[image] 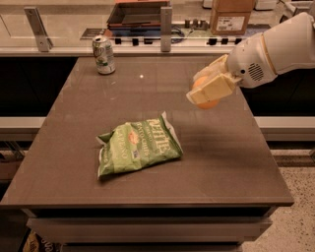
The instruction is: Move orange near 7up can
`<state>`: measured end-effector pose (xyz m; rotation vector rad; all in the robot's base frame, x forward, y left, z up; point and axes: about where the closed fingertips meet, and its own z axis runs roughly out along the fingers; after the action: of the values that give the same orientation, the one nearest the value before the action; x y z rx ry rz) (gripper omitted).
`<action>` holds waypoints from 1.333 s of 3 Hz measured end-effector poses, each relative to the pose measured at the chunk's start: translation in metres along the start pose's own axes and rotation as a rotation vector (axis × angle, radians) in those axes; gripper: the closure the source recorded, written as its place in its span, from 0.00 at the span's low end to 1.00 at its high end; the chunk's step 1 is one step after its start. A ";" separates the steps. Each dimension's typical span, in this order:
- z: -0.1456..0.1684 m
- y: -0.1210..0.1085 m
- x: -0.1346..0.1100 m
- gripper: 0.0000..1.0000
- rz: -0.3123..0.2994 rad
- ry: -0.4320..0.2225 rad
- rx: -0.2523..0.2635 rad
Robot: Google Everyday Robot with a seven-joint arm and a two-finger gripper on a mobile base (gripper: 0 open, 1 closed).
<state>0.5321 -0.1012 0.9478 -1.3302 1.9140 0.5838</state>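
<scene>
The 7up can (104,54) stands upright at the far left of the dark table (69,157). My gripper (208,90) hangs above the right side of the table, shut on the orange (208,103), which shows plainly above and below the cream fingers (216,87). The white arm (275,47) reaches in from the right. The orange is held above the tabletop, well to the right of the can.
A crinkled green chip bag (139,146) lies in the middle of the table, nearer the front. Behind the table runs a counter with a metal post (166,28), a dark tray (138,14) and a cardboard box (232,15).
</scene>
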 end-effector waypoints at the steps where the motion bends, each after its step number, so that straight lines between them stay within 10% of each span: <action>1: 0.005 -0.014 -0.009 1.00 0.008 -0.018 0.024; 4: 0.067 -0.077 -0.083 1.00 0.053 -0.031 0.175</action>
<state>0.6410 -0.0322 0.9717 -1.1568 1.9323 0.4489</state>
